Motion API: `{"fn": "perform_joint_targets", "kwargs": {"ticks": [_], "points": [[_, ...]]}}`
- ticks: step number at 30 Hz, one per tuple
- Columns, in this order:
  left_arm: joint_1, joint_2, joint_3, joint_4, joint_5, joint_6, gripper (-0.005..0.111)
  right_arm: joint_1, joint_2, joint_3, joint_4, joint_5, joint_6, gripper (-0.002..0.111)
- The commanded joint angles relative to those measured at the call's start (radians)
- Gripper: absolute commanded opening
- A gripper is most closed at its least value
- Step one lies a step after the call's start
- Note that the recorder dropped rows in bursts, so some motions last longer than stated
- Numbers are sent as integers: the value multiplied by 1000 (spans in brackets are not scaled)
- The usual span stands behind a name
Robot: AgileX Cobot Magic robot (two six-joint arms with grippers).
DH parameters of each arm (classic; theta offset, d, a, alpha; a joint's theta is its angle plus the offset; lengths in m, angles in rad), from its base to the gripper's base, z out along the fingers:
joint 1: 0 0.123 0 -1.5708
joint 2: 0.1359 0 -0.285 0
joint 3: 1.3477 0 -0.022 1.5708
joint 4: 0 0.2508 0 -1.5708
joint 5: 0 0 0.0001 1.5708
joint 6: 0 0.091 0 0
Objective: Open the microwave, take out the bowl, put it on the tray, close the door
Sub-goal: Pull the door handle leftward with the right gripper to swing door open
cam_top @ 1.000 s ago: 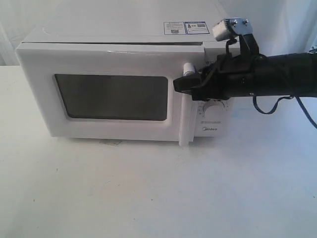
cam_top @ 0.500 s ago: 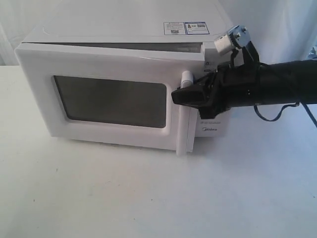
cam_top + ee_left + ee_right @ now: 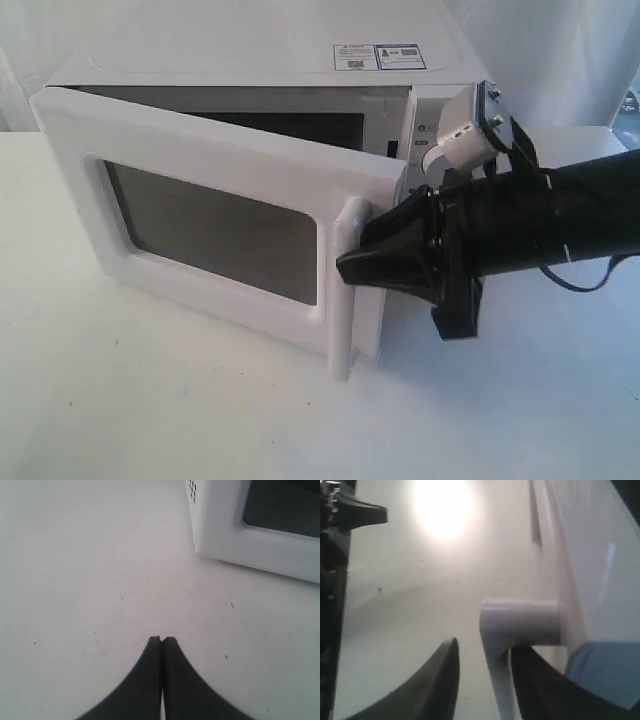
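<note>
The white microwave (image 3: 250,60) stands at the back of the table with its door (image 3: 200,160) swung partly out on the left hinge. My right gripper (image 3: 350,268) is at the white bar handle (image 3: 350,300). In the right wrist view the handle (image 3: 517,620) sits between the parted jaws of the right gripper (image 3: 485,645): one finger is behind it, the other stands off it with a gap. The opening shows only dark interior, and the bowl is hidden. My left gripper (image 3: 161,639) is shut on nothing above the table, near the door's lower corner (image 3: 270,550).
The white table (image 3: 200,420) stretches in front of the microwave. The control panel (image 3: 430,140) shows behind the right arm. A black cable (image 3: 590,280) hangs from that arm. No tray is in view.
The door went from shut to partly open, its handle edge swinging out toward the camera. My right gripper moved forward and down with the handle. The dark oven opening now shows.
</note>
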Motion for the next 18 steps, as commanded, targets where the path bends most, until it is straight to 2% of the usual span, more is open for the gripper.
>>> {"fn": "perform_joint_targets", "kwargs": {"ticks": [1, 8, 11, 18], "points": [[2, -5, 5, -4, 2, 1, 0, 10, -119, 29, 86, 48, 30, 46], [2, -5, 5, -4, 2, 1, 0, 10, -286, 88, -9, -39, 165, 46], [2, -5, 5, -4, 2, 1, 0, 10, -362, 109, -19, -175, 219, 44], [2, -5, 5, -4, 2, 1, 0, 10, -472, 154, 53, -565, 267, 20]]}}
